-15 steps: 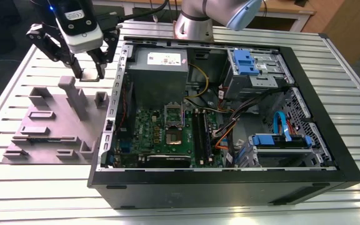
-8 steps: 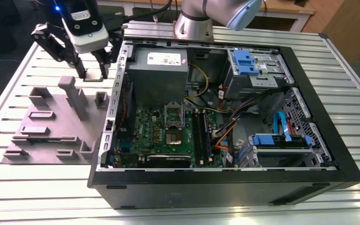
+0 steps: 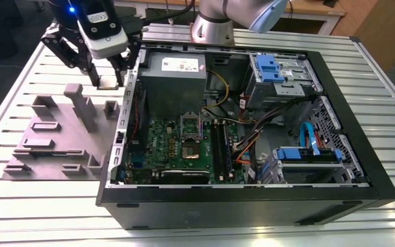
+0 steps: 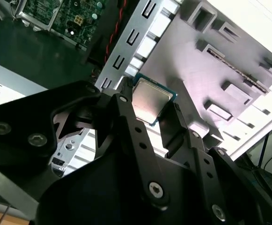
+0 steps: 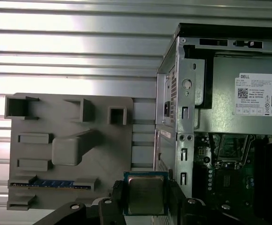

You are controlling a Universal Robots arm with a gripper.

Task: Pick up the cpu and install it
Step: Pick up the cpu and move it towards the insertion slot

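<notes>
1. The gripper (image 4: 150,101) is closed narrowly on the cpu (image 4: 150,99). Its two black fingers (image 4: 132,123) press against opposite edges of the small square chip. In both wrist views the silvery metal top faces the camera and the underside is hidden.
2. In the exterior view the fingers cover only the edges of the cpu, and the arm (image 3: 228,20) is cut off at the upper edge.
3. The cpu is at the far edge of the grey fixture (image 3: 53,139), just beside the outer wall of the computer case (image 3: 362,154). Whether it touches anything beneath it cannot be told.
4. The case lies open on a slatted metal table (image 3: 19,216). Inside is a green motherboard (image 3: 160,139) with a dark square socket (image 3: 192,149), well apart from the gripper, with the case wall between them.
5. A grey power supply box (image 3: 177,69) fills the case corner nearest the gripper. Blue drive brackets (image 3: 269,67) and loose cables lie toward the exterior view's right.
6. The fixture has raised blocks and pockets, and a blue strip (image 5: 51,184) lies in one long slot.
7. A white printed label (image 5: 262,96) on the power supply carries a square code and small marks.
</notes>
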